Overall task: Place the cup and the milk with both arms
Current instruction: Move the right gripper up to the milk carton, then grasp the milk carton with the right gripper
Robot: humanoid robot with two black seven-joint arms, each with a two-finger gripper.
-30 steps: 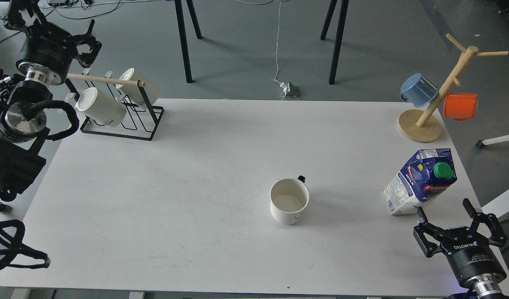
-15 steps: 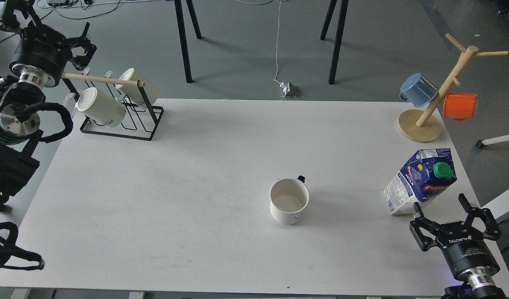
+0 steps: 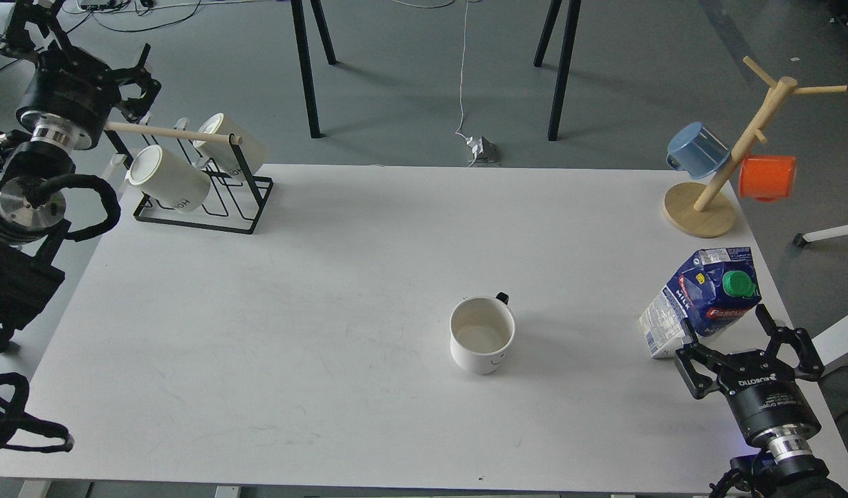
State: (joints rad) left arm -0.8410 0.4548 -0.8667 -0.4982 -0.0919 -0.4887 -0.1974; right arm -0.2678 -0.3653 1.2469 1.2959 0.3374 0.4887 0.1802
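Note:
A white cup [image 3: 482,335] with a black handle stands upright and empty on the white table [image 3: 327,332], right of centre. A blue and white milk carton [image 3: 701,302] with a green cap stands near the table's right edge. My right gripper [image 3: 727,330] is open just in front of the carton, its fingers pointing at the carton's base, not holding it. My left gripper [image 3: 135,77] is open at the far left, above the end of the mug rack's wooden bar, far from the cup.
A black wire rack [image 3: 203,187] with a wooden bar holds two cream mugs at the back left. A wooden mug tree [image 3: 728,159] with a blue cup and an orange cup stands at the back right. Black table legs stand on the floor beyond.
My right gripper has moved forward and left, closing in on the milk carton's base. My left arm has barely moved. Cup and carton have not moved.

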